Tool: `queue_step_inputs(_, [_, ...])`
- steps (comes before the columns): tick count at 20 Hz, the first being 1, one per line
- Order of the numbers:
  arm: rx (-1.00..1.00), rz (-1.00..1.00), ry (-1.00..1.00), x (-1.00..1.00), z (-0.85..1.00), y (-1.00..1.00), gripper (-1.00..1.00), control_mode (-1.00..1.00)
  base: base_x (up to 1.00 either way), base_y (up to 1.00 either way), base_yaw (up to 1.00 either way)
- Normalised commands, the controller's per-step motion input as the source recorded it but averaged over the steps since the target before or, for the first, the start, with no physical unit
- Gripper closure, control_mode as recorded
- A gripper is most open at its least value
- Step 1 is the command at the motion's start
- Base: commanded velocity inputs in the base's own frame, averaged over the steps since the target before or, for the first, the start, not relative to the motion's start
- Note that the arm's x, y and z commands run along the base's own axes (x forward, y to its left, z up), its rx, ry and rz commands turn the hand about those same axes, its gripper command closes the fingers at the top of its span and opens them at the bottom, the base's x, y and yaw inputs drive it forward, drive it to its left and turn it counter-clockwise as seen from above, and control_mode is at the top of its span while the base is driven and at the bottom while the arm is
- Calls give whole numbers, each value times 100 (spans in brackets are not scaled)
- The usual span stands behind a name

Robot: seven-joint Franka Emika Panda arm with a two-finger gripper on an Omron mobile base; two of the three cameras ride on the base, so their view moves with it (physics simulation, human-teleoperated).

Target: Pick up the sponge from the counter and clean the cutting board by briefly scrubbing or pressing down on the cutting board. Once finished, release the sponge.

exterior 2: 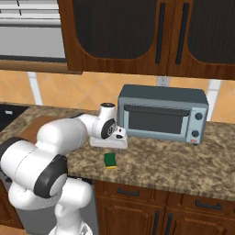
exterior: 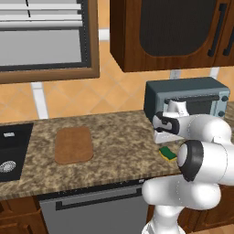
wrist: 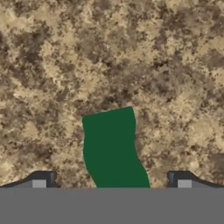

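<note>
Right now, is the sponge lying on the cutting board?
No, the sponge lies on the bare counter, well apart from the cutting board.

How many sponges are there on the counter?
1. The sponge lies on the counter near its front edge, in front of the toaster oven and well right of the cutting board. The arm may hide others.

The speckled granite counter (exterior: 119, 137) is seen running beneath the wall cabinets. The cutting board (exterior: 73, 145) is laid flat on it near the black sink (exterior: 11, 151). The sponge (exterior 2: 110, 159) is set close to the front edge, well apart from the board. A grey toaster oven (exterior 2: 163, 114) is placed at the back.
</note>
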Motion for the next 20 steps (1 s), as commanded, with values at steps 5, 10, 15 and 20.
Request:
queue_step_inputs(5, [0, 0, 0, 0, -24, 0, -100, -100, 0, 0, 0])
queue_step_inputs(10, [0, 0, 0, -3, -21, 0, -100, -100, 0, 0, 0])
queue_step_inputs(15, [0, 0, 0, 0, -19, 0, -100, -100, 0, 0, 0])
queue_step_inputs(20, [0, 0, -1, -4, -12, 0, -100, -100, 0, 0, 0])
